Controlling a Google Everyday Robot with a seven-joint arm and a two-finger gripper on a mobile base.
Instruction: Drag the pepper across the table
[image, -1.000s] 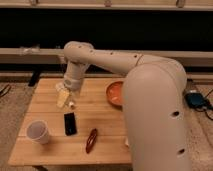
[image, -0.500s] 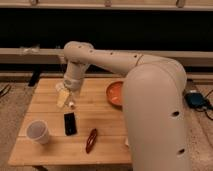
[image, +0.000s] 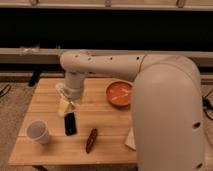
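The pepper (image: 91, 140) is a slim dark red chili shape lying on the light wooden slatted table (image: 107, 125), near the front edge, right of the black phone (image: 70, 123). My gripper (image: 64, 104) hangs from the white arm over the left half of the table, above and behind the phone, well to the upper left of the pepper. It does not touch the pepper.
A round orange bowl (image: 119, 93) sits at the table's back right. A white cup (image: 38, 132) stands at the front left. The robot's large white arm body (image: 167, 115) covers the table's right side. A dark wall and ledge run behind.
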